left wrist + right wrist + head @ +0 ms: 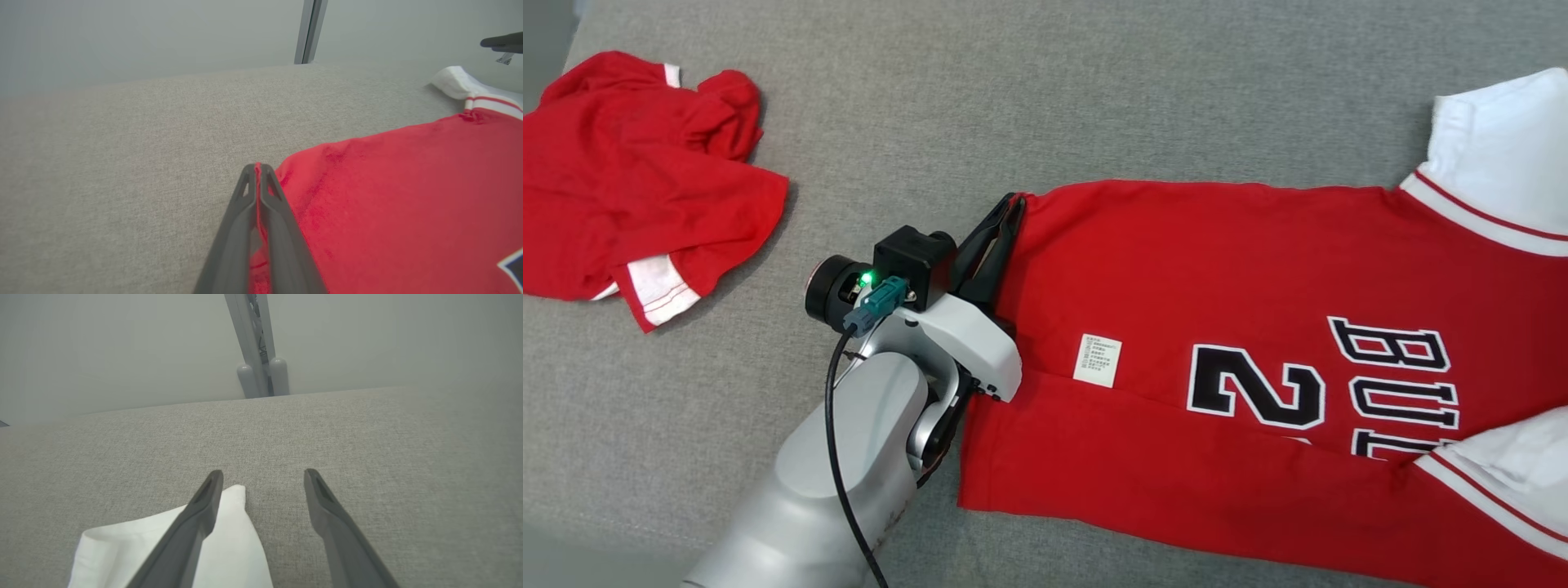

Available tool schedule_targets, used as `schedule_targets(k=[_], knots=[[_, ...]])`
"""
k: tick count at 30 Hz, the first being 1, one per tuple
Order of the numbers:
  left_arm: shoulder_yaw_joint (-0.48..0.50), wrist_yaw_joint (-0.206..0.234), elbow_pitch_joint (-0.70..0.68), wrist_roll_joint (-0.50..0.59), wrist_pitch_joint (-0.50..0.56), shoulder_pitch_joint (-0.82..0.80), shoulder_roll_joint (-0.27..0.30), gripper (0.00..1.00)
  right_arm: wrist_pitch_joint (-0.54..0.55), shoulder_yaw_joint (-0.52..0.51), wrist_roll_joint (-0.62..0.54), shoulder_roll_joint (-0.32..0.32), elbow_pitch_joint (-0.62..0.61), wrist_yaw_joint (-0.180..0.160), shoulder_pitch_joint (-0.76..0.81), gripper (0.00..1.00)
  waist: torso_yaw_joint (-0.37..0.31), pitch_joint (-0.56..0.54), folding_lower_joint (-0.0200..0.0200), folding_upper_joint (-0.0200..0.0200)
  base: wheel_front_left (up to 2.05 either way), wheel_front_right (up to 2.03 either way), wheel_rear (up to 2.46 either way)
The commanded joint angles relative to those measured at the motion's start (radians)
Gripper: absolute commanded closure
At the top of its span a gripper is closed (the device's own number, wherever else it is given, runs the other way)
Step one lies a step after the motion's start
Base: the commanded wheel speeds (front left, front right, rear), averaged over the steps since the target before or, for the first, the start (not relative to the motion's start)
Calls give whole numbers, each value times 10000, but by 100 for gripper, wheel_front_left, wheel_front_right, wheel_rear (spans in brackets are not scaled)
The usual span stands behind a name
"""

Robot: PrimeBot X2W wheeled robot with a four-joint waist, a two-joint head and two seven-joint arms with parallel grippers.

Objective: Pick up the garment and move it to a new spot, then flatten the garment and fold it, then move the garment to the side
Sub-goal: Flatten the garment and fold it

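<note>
left pincer (pixel 1010 206): clamped on jersey (pixel 1217 278) hem corner | jersey long axis: runs away from that corner toward sleeves | right pincer (pixel 263 475): wide, over white sleeve (pixel 235 543)

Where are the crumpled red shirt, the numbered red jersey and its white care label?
crumpled red shirt (pixel 637 171): head view, middle of the bunched cloth.
numbered red jersey (pixel 1217 245): head view, plain red body.
white care label (pixel 1097 360): head view, label's centre.

Even light; soft shadows edge the garment (pixel 1176 269); wrist backgrounds hazy.

Jersey (pixel 1176 269): "2", "BUL" (tag (pixel 1097 360) illeg.)
</note>
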Motion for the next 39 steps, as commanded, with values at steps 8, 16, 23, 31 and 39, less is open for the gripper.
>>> schedule_targets(k=[8, 16, 23, 31, 39], knots=[[-203, -33, -45, 54, -37, -366, -187, 100, 636, 1219, 138, -460, 1133, 1, -1019, 0, 676, 604, 0, 0, 0, 0, 0], [-288, -35, 88, -5, -45, -458, -230, 100, 798, 1921, 451, -451, 1811, 1, -1404, 40, 670, 667, 0, 0, 0, 0, 0], [-321, -68, 211, -56, -39, -530, -216, 100, 667, 2385, 856, -474, 1853, -1, -1554, 100, 577, 676, 0, 0, 0, 0, 0], [-299, -24, 393, -135, -55, -526, -186, 100, -295, 2872, 1448, -659, 1531, -1, -1592, 100, 387, 504, 0, 0, 0, 0, 0], [-124, 31, 581, -241, -73, -344, 98, 100, -1245, 3499, 2296, -544, 971, 1, -1167, 100, -118, -53, 0, 0, 0, 0, 0]])
